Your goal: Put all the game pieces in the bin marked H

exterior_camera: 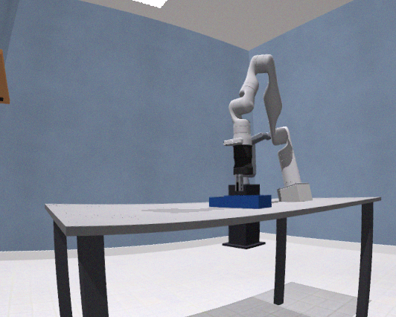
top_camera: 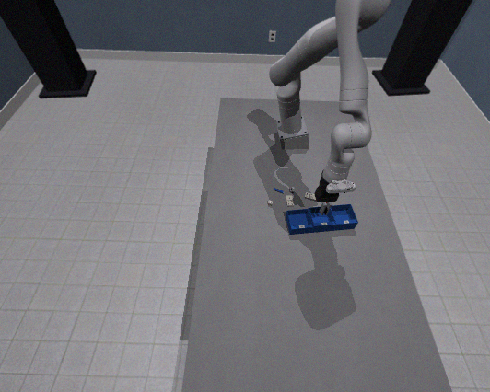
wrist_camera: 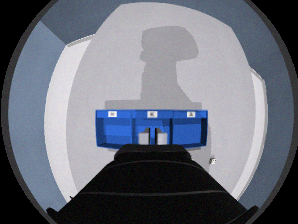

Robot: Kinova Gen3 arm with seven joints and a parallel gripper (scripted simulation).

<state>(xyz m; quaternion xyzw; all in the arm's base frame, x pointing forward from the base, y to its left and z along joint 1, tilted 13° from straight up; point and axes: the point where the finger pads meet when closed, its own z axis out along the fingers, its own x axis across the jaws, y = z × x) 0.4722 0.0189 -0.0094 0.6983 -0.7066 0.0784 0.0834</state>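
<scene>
Grey table (top_camera: 260,322) fills the near ground of the top view, bare of parts here apart from the arm's broad shadow.

Next come the bins (top_camera: 321,226), three blue compartments joined in one row, each with a small white label on its front wall (too small to read, so which is H I cannot say). The row stands flat on the table.

Over the middle compartment hangs the gripper (top_camera: 323,210), pointing straight down. The wrist view shows its fingers framed by that compartment's walls, and the side view puts the tips just above the rim. That pose reads as a drop position: upright and centred, so anything released falls inside the walls and not onto a divider. The fingers stand close together with a narrow gap; whether a small piece is pinched there or nothing at all, I cannot tell.

Just behind the bins lie the loose things: a pale piece (top_camera: 309,196) beside the wrist, another (top_camera: 289,199) left of it, a third (top_camera: 270,202) further left, and a blue stick (top_camera: 278,190) beyond them. Which are game pieces is not clear at this size. They sit near the bins, so each carry should be short.

Further back the arm's base (top_camera: 301,144) is bolted to the table. Beyond are pale floor tiles, two black pillars (top_camera: 43,46) and a blue wall with an outlet (top_camera: 272,36).
</scene>
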